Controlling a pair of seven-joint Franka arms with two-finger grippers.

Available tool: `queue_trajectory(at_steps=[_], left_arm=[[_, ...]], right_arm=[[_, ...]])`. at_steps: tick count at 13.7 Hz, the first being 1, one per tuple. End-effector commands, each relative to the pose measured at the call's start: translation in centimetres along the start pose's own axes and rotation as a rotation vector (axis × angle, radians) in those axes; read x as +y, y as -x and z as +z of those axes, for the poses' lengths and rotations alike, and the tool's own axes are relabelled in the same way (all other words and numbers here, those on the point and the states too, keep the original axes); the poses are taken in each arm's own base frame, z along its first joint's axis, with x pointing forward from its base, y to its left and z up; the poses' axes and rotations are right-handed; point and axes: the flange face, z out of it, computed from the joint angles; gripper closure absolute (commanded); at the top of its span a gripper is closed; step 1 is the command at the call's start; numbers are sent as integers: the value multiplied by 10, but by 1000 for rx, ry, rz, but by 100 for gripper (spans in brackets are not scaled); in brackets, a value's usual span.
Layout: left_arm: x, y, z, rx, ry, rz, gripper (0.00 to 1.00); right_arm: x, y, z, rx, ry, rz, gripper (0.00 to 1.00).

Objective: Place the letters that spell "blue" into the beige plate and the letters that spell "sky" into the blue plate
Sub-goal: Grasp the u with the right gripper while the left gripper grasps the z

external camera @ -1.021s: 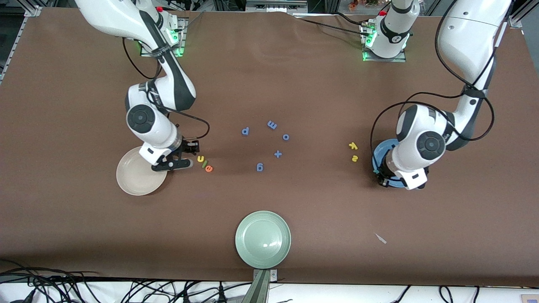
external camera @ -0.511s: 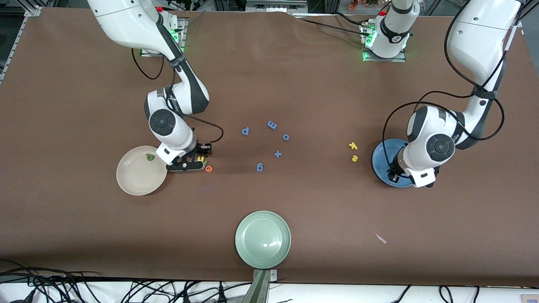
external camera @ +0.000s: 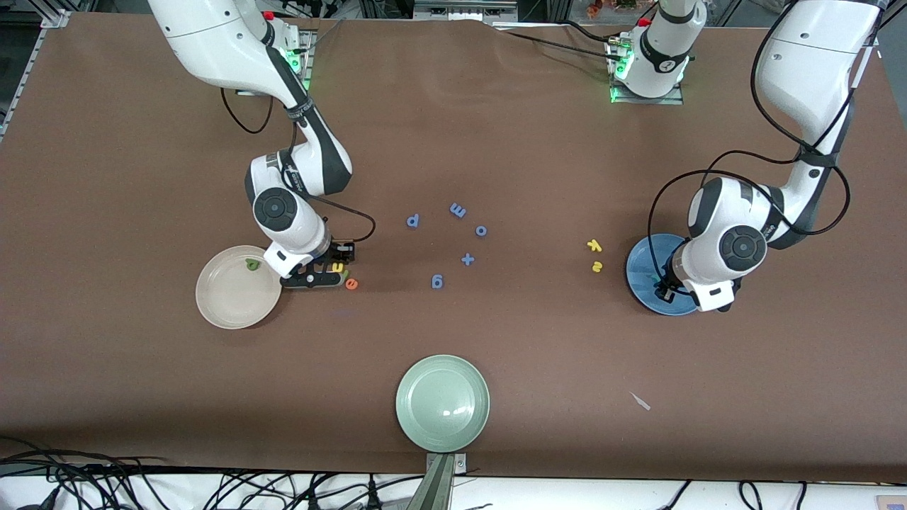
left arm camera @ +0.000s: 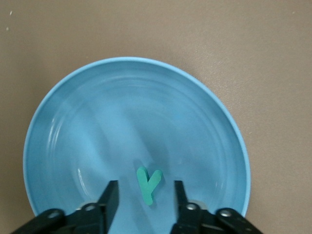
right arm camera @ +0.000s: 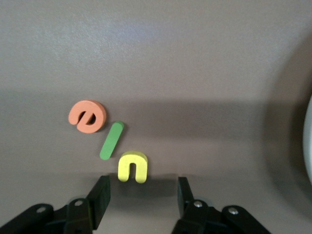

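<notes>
- Brown matte table cover (external camera: 496, 142) fills nearly the whole front view; slight wrinkle at the edge by the arm bases.
- Metal frame rails at both corners along the bases' edge, incl. one corner bracket (external camera: 55, 20).
- Tangle of black cables (external camera: 212, 489) on a pale strip along the table edge nearest the front cam.
- Grey metal camera post (external camera: 439, 482) w/ small mount at mid of that edge.
- Small pale scrap (external camera: 641, 401) lying on the cover, toward the left arm's end.
- Lighting even, soft shadows, no windows or walls visible.

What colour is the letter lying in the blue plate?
Teal green, a y; clearest in the left wrist view.
</notes>
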Motion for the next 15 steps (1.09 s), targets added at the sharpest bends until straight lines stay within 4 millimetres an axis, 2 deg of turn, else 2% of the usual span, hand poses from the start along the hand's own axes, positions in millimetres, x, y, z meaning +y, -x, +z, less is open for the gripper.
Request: queue_trajectory(at_steps=[1, 3, 8, 9, 12, 15], left_arm=[[3, -4, -29, 13, -19, 18, 35], [15, 17, -43, -23, 8, -29, 35], [31, 88, -44, -59, 19, 25, 37], [32, 105, -36, -58, 10, 56, 39], [29, 119, -14, -60, 75, 63, 40], [29, 124, -10, -61, 88, 64, 41]], right_arm=[[0, 2, 8, 4, -9, 18, 36], [1, 2, 8, 12, -11, 19, 38], [6, -2, 5, 18, -13, 24, 40], [6, -2, 5, 18, -12, 23, 42], [5, -3, 5, 20, -13, 20, 51], [8, -4, 5, 20, -12, 15, 58]])
